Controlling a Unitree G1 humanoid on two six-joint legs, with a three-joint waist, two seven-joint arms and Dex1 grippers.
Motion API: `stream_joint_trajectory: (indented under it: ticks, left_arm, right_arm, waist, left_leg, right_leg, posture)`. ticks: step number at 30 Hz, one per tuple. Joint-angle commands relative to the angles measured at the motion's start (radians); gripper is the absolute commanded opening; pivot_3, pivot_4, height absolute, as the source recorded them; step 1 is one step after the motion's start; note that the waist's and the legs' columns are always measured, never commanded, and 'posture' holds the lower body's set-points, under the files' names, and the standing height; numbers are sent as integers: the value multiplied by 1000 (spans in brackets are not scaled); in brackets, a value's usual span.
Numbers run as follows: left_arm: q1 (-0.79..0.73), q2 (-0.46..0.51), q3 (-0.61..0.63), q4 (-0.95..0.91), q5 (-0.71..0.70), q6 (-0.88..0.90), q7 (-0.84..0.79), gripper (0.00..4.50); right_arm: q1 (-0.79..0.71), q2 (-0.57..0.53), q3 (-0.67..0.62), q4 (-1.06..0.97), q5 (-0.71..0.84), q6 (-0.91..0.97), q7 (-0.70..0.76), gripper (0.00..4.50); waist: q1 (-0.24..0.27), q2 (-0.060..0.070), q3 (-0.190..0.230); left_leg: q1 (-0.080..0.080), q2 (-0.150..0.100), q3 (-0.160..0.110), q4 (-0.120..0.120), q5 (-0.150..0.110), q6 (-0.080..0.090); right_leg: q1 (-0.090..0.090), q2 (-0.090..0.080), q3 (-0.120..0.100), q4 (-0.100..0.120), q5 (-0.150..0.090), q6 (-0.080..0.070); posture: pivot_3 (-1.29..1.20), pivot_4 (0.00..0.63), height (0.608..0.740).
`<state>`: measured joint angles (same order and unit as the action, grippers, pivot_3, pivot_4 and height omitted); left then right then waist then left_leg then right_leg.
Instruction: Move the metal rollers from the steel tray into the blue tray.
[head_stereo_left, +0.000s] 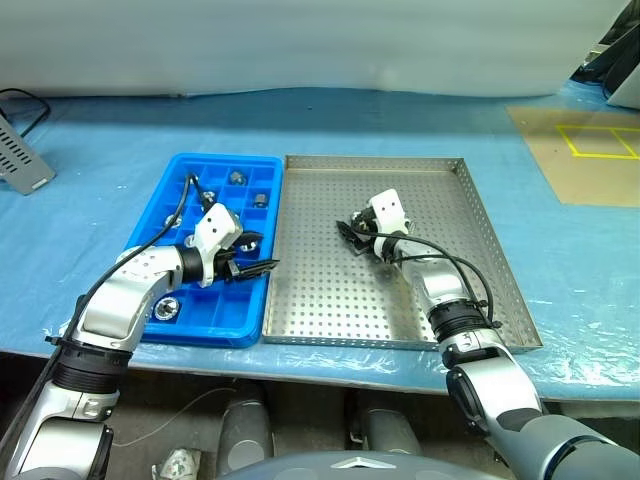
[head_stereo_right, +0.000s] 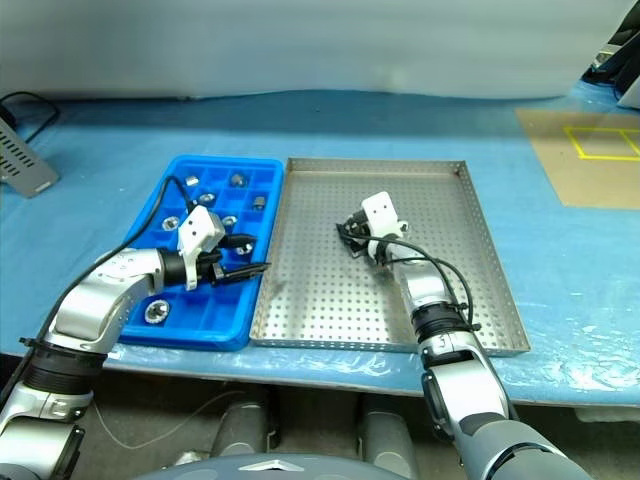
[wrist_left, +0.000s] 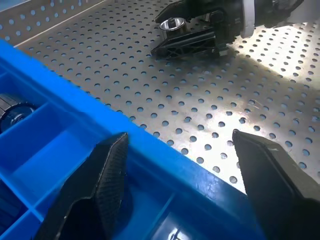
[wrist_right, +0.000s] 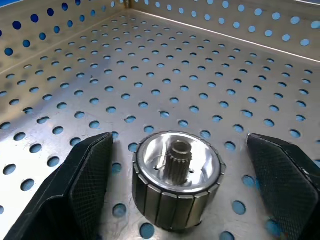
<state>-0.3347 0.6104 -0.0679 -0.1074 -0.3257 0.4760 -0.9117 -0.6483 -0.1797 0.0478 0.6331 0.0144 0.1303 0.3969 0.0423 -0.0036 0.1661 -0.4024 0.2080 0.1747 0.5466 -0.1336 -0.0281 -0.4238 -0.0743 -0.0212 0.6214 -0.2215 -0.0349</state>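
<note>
Right gripper (wrist_right: 175, 190) spread wide, straddling one metal roller (wrist_right: 176, 181) dead centre between its black fingers (wrist_right: 82, 185), neither pad touching yet. Stands upright on the perforated floor of the steel tray (head_stereo_left: 330, 300), axis vertical, toothed hub facing up, ribbed side wall facing each pad. Lies straight ahead of that gripper, so the coming move looks like a plain squeeze, then a lift and a carry leftward. Sits near the middle of the steel tray, toward its far half, with no other roller seen on that floor. Clearly the right arm's piece: well nearer to it than to the left.

Left gripper (wrist_left: 175, 165) half spread and holding nothing, hovering over the near right edge of the blue tray (head_stereo_left: 165, 225), pointing across toward the steel tray. Several rollers already sitting in the blue compartments, among them one at the near left (head_stereo_left: 166, 308) and a couple further back (head_stereo_left: 237, 177). Blue tray butted against the steel tray's left rim, both on the blue-covered desk (head_stereo_left: 100, 150). Grey device (head_stereo_left: 20, 155) far left on the desk, well apart from the action
</note>
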Motion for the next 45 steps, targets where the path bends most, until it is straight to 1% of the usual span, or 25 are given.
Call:
stream_joint_trajectory:
  ticks: [1,4,6,7,9,10,15,19,21,27,30,33,36,37,45]
  left_arm:
    - [-18,4,8,-32,-3,8,8,3488]
    - [-25,9,6,-44,-6,23,6,3488]
    - [-27,13,5,-49,-5,30,4,3488]
    - [-30,15,6,-51,-6,34,3,3488]
    - [-33,19,12,-53,-10,40,-1,3488]
    - [-32,24,19,-57,-17,43,-7,3488]
    - [-17,57,79,-65,-68,22,-50,3488]
    - [-25,83,87,-32,-40,-23,-56,3488]
    - [-40,70,74,-20,-25,-39,-38,3488]
    - [-30,31,68,-30,-18,-60,-6,3488]
    - [12,22,78,-51,-31,-59,2,3488]
    - [34,23,82,-51,-31,-65,5,3488]
    - [35,20,81,-46,-28,-72,8,3488]
    - [32,16,79,-44,-27,-74,9,3488]
    - [-10,-30,60,-3,-10,-97,33,3488]
  right_arm:
    - [-1,0,-7,-5,0,-21,-9,4298]
    - [10,7,2,-28,3,-8,2,3630]
    - [15,7,10,-39,1,-11,13,3630]
    - [17,7,10,-45,6,-12,21,3387]
    - [13,7,6,-53,8,-4,25,3056]
    - [10,4,5,-62,8,4,25,2780]
    - [-19,1,2,-179,52,62,96,2780]
    - [-56,-2,16,-285,90,122,176,2780]
    - [-82,-5,26,-315,107,152,218,2780]
    - [-102,-37,36,-256,73,123,230,2780]
    - [-71,-74,28,-245,58,80,223,2780]
    - [-39,-94,1,-245,69,62,201,3388]
    - [-18,-103,14,-249,49,90,176,4332]
    - [-13,-103,25,-248,40,100,171,4474]
    - [10,-45,57,-237,34,109,157,4474]
  waist:
    - [0,0,0]
    - [0,0,0]
    - [-1,0,0]
    - [-1,0,0]
    - [-1,0,0]
    - [-1,0,0]
    - [-2,0,0]
    - [-1,0,0]
    - [0,0,0]
    - [8,0,0]
    - [8,0,0]
    - [7,0,0]
    - [6,0,0]
    - [4,0,0]
    - [2,0,0]
  left_leg:
    - [0,0,0,0,0,0]
    - [0,0,0,0,0,0]
    - [0,0,0,0,0,0]
    - [0,0,0,0,0,0]
    - [0,0,0,0,0,0]
    - [0,0,0,0,0,0]
    - [0,0,0,0,0,0]
    - [0,0,0,0,0,0]
    - [0,0,0,0,0,0]
    - [-1,0,0,0,0,0]
    - [-1,0,0,0,0,0]
    - [-1,0,0,0,0,0]
    - [-1,0,0,0,0,0]
    - [-1,0,0,0,0,0]
    - [0,0,0,0,0,0]
  right_leg:
    - [0,0,0,0,0,0]
    - [0,0,0,0,0,0]
    - [0,0,0,0,0,0]
    - [0,0,0,0,0,0]
    - [0,0,0,0,0,0]
    - [0,0,0,0,0,0]
    - [0,0,0,0,0,0]
    - [0,0,0,0,0,0]
    - [0,0,0,0,0,0]
    - [0,0,0,-1,0,0]
    - [0,0,0,-1,0,0]
    - [0,0,-1,-2,0,0]
    - [0,0,-1,-2,0,0]
    - [0,0,-1,-1,0,0]
    - [0,0,0,-1,0,0]
  posture:
    - [-82,150,740]
    - [-85,150,740]
    - [-86,150,740]
    - [-86,150,740]
    - [-87,150,740]
    - [-87,150,740]
    - [-69,150,740]
    - [-69,150,740]
    - [-53,150,740]
    - [-26,150,740]
    - [-18,150,740]
    - [-20,150,740]
    - [-28,150,740]
    - [-32,150,740]
    - [-49,150,740]
